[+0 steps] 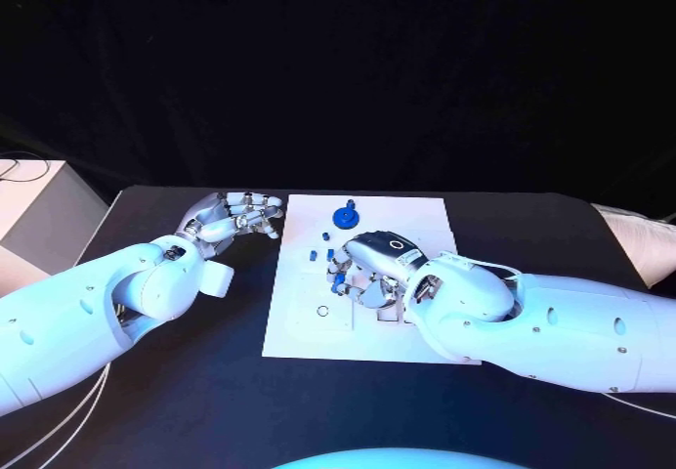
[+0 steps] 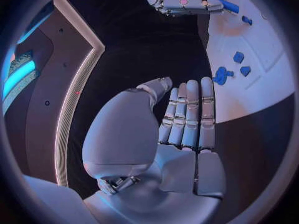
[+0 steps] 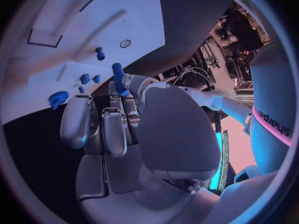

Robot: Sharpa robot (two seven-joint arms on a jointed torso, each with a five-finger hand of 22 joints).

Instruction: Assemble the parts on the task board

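Table (image 1: 169, 410): a black surface is seen, with the task board laid at its middle.
Task board (image 1: 303, 337): a white plate is laid flat; its near left part is bare apart from a small ring mark (image 1: 322, 312) and a faint rectangular outline.
Right hand (image 1: 378, 269): it is held over the middle of the task board, palm down, with the fingers curled. In the right wrist view a long blue part (image 3: 117, 77) is seen pinched at the fingertips, held over the board; whether its tip touches the board cannot be told.
Small blue parts (image 1: 335, 262): several are seen on the board just left of the right hand, close together; in the right wrist view they are seen as two square pieces (image 3: 89, 78) with a peg (image 3: 99, 53) a little apart from them.
Left hand (image 1: 236, 217): it is held at the far left edge of the task board, above the black table. In the left wrist view the fingers (image 2: 190, 115) are laid straight and side by side, the thumb is folded alongside, and nothing is held.
Round blue part (image 1: 347, 215): a knob-like piece is seen on the far part of the board, beyond the right hand and to the right of the left hand, clear of both.
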